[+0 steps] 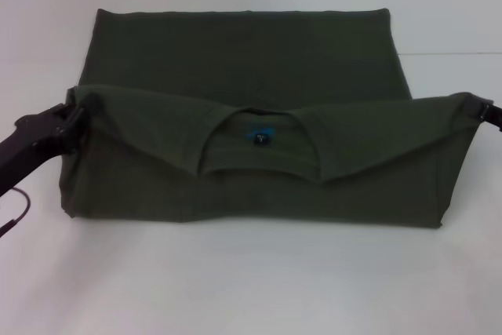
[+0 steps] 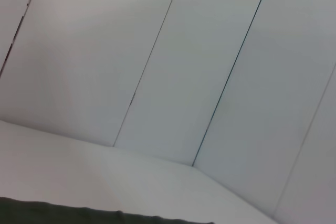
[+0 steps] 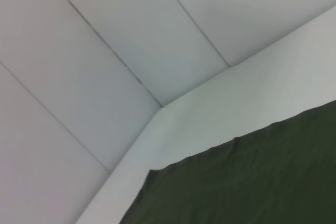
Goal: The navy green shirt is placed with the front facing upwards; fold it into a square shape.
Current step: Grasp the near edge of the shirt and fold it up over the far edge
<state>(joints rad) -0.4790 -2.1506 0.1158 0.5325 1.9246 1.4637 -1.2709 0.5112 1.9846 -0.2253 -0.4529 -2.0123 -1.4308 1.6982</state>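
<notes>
Head view shirt: the navy green shirt lies on the white table, collar part folded toward the near side.
Left claw: the left gripper pinches the shirt's left corner.
Right claw: the right gripper pinches the right corner.

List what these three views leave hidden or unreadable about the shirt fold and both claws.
- Left claw, head view: fingertips buried in the shirt corner; open or shut is unclear.
- Right claw, head view: mostly cut off by the picture edge.
- Neck label: too small to read.
- Shirt front: folded under, unseen.
- Both wrist views: own fingers absent; only shirt edges, table, wall panels.
</notes>
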